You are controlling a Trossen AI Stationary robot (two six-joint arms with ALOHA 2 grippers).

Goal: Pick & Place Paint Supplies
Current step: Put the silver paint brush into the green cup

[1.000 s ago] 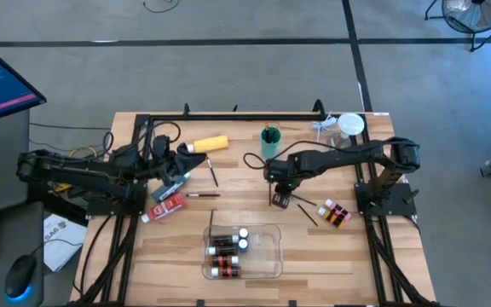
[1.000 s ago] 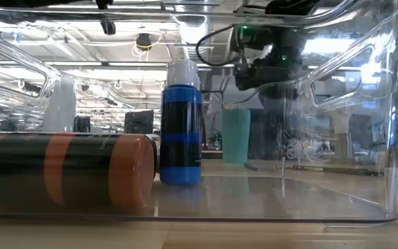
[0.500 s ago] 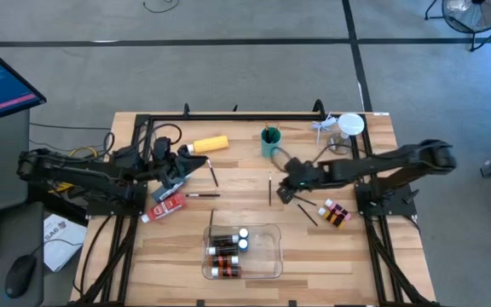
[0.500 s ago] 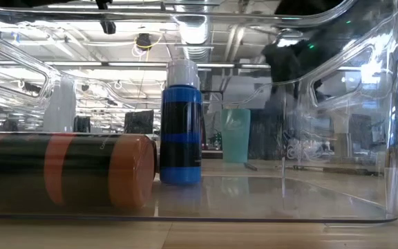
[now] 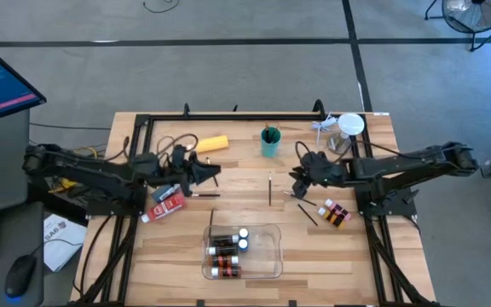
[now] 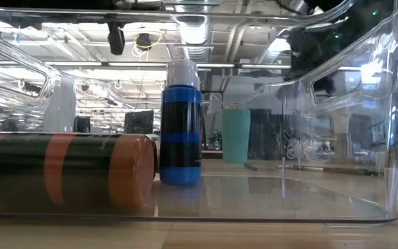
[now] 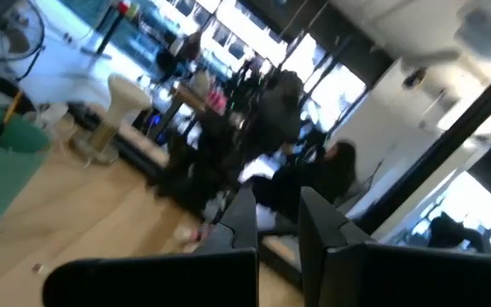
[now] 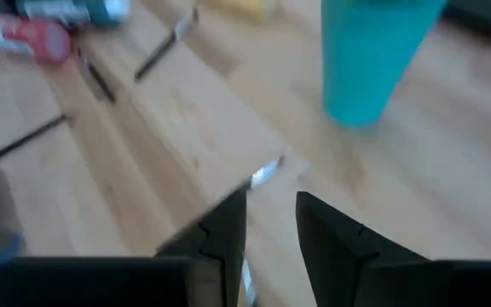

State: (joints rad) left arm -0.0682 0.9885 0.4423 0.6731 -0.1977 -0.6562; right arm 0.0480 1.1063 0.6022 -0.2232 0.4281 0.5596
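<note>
We note the thin paint brush (image 5: 269,188) lying alone mid-table, long axis running twelve to six in the high view, below the teal cup (image 5: 269,142) and above the clear tray (image 5: 271,232). The right gripper (image 5: 299,180), jaws slightly parted around nothing, sits at the brush's three o'clock, nearer than the clenched, empty left gripper (image 5: 212,173) at its nine o'clock. We judge the right arm better placed.

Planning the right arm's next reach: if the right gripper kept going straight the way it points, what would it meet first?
Probably the thin dark-handled paint brush lying on the wood just ahead of the right gripper; the teal plastic cup stands off to one side of that line. Depth is uncertain.
</note>
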